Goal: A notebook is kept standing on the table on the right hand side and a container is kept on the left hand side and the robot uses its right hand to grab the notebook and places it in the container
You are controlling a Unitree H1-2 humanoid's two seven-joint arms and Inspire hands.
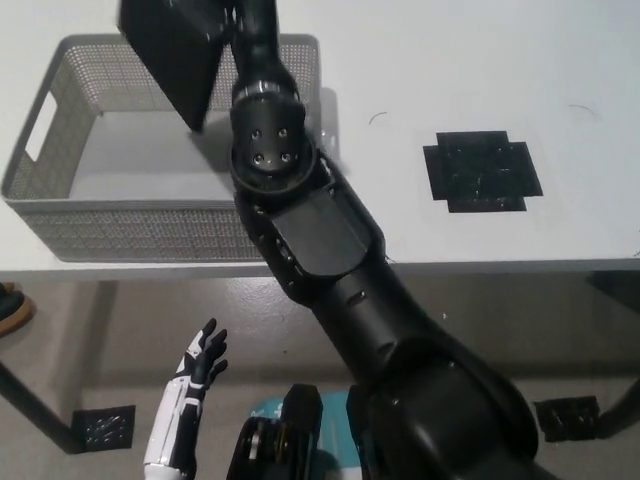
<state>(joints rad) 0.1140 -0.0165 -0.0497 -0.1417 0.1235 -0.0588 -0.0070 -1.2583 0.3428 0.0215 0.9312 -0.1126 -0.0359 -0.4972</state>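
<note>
One black, flat rectangular notebook (175, 50) hangs in the air above the far part of the grey perforated plastic container (60, 225), tilted so that a lower corner points down into the bin. It is held high and over the opening, presumably so it clears the rim before being lowered. The black right hand (240, 15) reaches to the top edge of the picture and grips the notebook at its right side; the hand is mostly cut off by the frame, so how its fingers wrap the cover cannot be made out, only that the book is carried by it and touches nothing else.

The container sits near the left end of the white worktop (480, 80), its long side running along the near edge, with a handle slot showing in the left end wall. Its floor looks bare, which leaves room for the notebook to lie flat. The black right arm crosses from the bottom right diagonally over the near edge and over the container's right end wall to bring the book across.

A black cross-shaped mat (482, 170) lies flat towards the right end of the worktop, with nothing standing on it.

The white left hand (203, 352) rests below the near edge, fingers spread and holding nothing, out of the way of the reach.
</note>
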